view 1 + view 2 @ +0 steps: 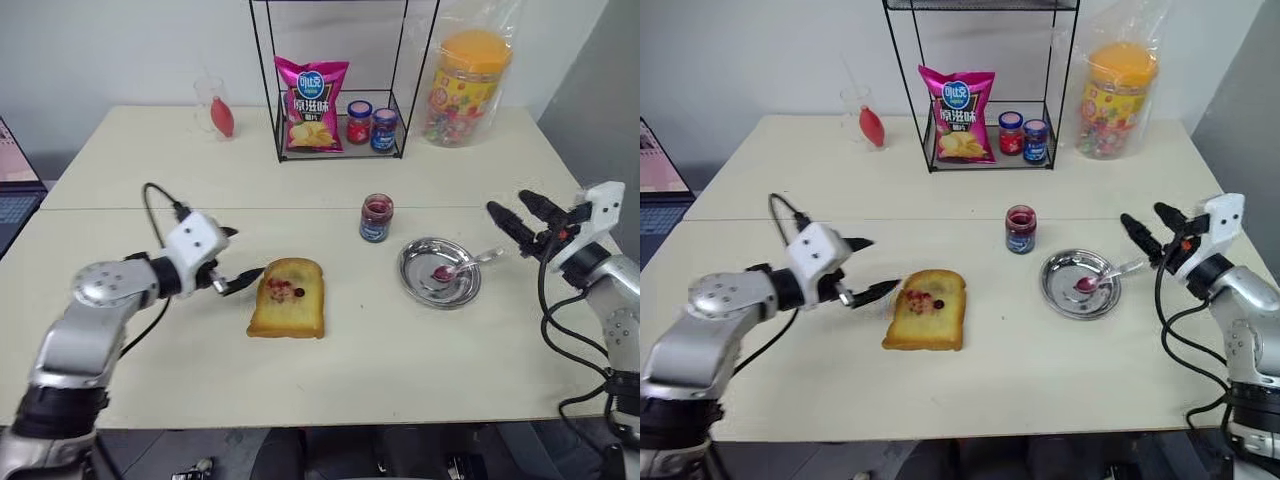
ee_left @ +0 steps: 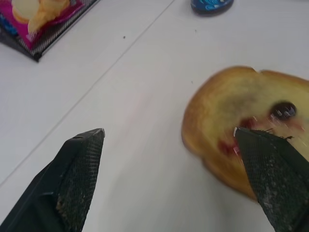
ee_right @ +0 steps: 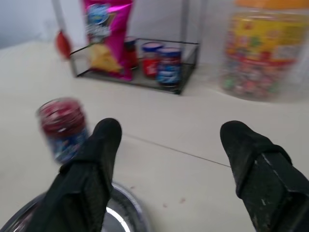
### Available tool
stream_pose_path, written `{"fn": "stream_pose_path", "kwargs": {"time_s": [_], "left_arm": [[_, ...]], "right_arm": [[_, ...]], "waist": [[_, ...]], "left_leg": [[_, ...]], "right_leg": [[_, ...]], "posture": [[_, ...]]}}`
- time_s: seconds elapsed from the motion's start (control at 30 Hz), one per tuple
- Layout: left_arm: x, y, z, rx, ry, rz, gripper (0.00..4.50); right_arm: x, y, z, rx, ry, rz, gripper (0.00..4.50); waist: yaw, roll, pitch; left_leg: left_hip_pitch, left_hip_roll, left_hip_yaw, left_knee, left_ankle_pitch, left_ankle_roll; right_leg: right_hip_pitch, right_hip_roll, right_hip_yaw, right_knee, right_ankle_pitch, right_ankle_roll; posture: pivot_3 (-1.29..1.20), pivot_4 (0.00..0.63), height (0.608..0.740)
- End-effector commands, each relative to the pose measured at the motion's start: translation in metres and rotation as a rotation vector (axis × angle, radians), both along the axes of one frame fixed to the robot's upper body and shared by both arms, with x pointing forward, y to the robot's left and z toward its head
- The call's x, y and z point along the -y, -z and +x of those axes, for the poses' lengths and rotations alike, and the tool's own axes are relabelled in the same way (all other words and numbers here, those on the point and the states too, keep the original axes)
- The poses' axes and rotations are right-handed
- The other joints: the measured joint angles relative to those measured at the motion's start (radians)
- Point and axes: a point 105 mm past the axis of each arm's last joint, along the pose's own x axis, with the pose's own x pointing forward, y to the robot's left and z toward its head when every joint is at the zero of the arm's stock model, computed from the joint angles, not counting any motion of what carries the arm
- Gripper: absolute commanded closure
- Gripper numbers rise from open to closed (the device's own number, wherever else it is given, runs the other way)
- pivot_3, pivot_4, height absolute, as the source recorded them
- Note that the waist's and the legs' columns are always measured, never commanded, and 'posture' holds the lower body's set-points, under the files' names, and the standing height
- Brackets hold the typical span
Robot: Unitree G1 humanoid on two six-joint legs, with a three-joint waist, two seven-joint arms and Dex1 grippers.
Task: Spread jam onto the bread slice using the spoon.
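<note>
Jam jar (image 1: 376, 218) blue-labelled, writing unreadable; spoon (image 1: 462, 266) released in dish (image 1: 420, 285); both grippers (image 1: 232, 260) (image 1: 518, 218) spread, empty.

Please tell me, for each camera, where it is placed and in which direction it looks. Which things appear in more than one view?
Left eye and right eye views: on the head, looking forward and down at the table; both arms show.
Left wrist view: looks along the open left gripper at the bread slice.
Right wrist view: looks along the open right gripper toward the jam and rack.
Shared: bread slice and jam jar appear in head views too.
</note>
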Motion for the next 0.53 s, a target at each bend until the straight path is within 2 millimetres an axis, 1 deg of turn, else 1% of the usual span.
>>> {"fn": "stream_pose_path", "kwargs": {"time_s": [0.03, 0.13, 0.27, 0.37, 0.43, 0.53], "left_arm": [[-0.010, -0.010, -0.031, 0.006, -0.021, -0.011, 0.00], [-0.021, -0.005, -0.049, -0.012, -0.064, 0.011, 0.00], [-0.027, 0.000, -0.063, -0.060, -0.068, 0.003, 0.00], [-0.031, 0.003, -0.069, -0.083, -0.075, 0.004, 0.00], [-0.034, 0.005, -0.069, -0.096, -0.082, 0.015, 0.00], [-0.036, 0.005, -0.068, -0.093, -0.082, -0.004, 0.00]], "right_arm": [[-0.022, 0.001, -0.029, -0.065, -0.249, -0.164, 0.04], [-0.021, 0.010, -0.049, -0.143, -0.354, -0.238, 0.04], [-0.016, 0.017, -0.062, -0.197, -0.388, -0.258, 0.04], [-0.012, 0.027, -0.070, -0.240, -0.398, -0.290, 0.04], [-0.010, 0.030, -0.070, -0.243, -0.389, -0.300, 0.04], [-0.012, 0.032, -0.069, -0.236, -0.388, -0.306, 0.04]], "waist": [[0.003, 0.000, 0.000], [0.009, -0.001, 0.000], [0.010, -0.001, 0.000], [0.009, -0.001, 0.000], [0.008, -0.001, 0.000], [0.006, -0.001, 0.000]], "left_leg": [[0.000, 0.000, 0.000, 0.000, 0.000, 0.000], [0.000, 0.000, -0.001, 0.001, 0.000, 0.000], [0.002, 0.000, -0.001, 0.002, 0.000, 0.000], [0.004, 0.000, 0.000, 0.003, 0.000, 0.000], [0.004, 0.000, 0.000, 0.006, 0.000, 0.000], [0.003, 0.001, 0.001, 0.011, 0.000, 0.000]], "right_leg": [[0.000, -0.001, 0.000, 0.000, 0.000, 0.000], [0.001, -0.001, -0.001, 0.000, 0.000, 0.000], [0.003, -0.001, -0.001, 0.000, -0.001, 0.002], [0.004, 0.000, 0.000, 0.000, -0.003, 0.005], [0.005, 0.000, 0.000, 0.001, -0.003, 0.005], [0.005, 0.000, 0.001, 0.001, -0.001, 0.007]], "posture": [[0.00, 0.150, 0.740], [0.00, 0.150, 0.740], [0.00, 0.150, 0.740], [0.00, 0.150, 0.740], [0.00, 0.150, 0.740], [0.00, 0.150, 0.740]]}}
